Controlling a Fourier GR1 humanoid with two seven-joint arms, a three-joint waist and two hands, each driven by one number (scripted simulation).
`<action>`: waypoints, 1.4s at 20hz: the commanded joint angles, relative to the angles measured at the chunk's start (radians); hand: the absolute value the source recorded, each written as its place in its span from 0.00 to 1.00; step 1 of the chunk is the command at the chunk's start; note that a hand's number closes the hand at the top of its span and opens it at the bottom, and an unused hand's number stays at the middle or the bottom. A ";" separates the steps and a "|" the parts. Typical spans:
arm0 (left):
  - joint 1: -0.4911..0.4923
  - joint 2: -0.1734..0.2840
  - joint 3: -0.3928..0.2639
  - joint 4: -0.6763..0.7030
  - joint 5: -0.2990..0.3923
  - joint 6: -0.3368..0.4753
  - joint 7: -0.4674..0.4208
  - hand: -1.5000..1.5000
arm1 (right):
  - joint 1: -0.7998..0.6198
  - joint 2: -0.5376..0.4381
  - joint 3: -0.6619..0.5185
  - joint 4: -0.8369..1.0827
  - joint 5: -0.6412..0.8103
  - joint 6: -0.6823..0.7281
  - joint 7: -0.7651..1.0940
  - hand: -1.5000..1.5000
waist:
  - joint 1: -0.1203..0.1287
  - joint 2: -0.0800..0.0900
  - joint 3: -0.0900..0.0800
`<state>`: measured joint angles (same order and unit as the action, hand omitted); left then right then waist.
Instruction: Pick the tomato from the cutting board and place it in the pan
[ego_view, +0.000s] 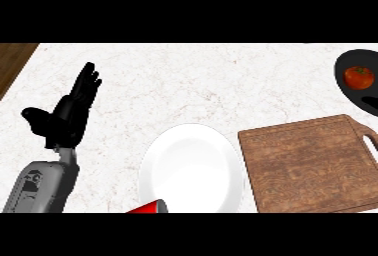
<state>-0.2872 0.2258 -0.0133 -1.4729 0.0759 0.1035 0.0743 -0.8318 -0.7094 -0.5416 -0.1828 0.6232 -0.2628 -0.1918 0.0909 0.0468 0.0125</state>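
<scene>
1. Already the tomato (359, 77) lies inside the black pan (347, 85) at the upper right corner of the head view; the pan is cut off by the right edge, so only part of its dark bowl shows.
2. Red and round, the tomato has a small green stem mark on top and sits near the middle of the visible part of the pan.
3. Below the pan, the wooden cutting board (310, 167) lies flat on the worktop (207, 85), with its handle at the upper right corner, pointing toward the right edge. Nothing rests on the board's brown surface.
4. Pan and cutting board are near each other but apart, with a strip of pale worktop between them.
5. Just left of the board a white plate (193, 172) lies on the worktop; its right rim comes very close to the board's left edge, and whether they touch I cannot tell.
6. At the plate's lower left rim a small red object (151, 207) shows, cut by the lower edge; what it is I cannot tell.
7. On the left side, the left hand (68, 117) shows above its grey forearm (43, 185), fingers straight and pointing up toward the far side, thumb spread out to the left. It holds nothing and is well apart from the plate, the board and the pan.
8. At the upper left corner a strip of brown wood (13, 60) borders the marbled white worktop.
9. Of the right hand only a black fingertip appears, at the right edge over the pan.
</scene>
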 joint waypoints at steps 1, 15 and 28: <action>0.013 -0.009 -0.012 -0.013 -0.015 0.008 -0.016 0.50 | 0.030 0.001 -0.038 0.015 -0.038 0.031 -0.089 0.00 | -0.002 -0.003 0.000; 0.023 0.023 0.056 0.016 0.022 -0.004 0.025 0.50 | 0.114 -0.049 -0.295 -0.003 -0.327 0.286 -0.380 0.00 | -0.062 -0.032 -0.007; 0.064 0.014 0.076 -0.013 -0.011 0.006 0.036 0.50 | 0.402 -0.046 -0.261 -0.277 -0.481 0.551 -0.394 0.00 | -0.107 -0.054 -0.015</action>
<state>-0.2305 0.2468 0.0614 -1.4707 0.0700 0.1085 0.0917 -0.5053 -0.7769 -0.8116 -0.3492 0.1964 0.2474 -0.6199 -0.0121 -0.0050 -0.0014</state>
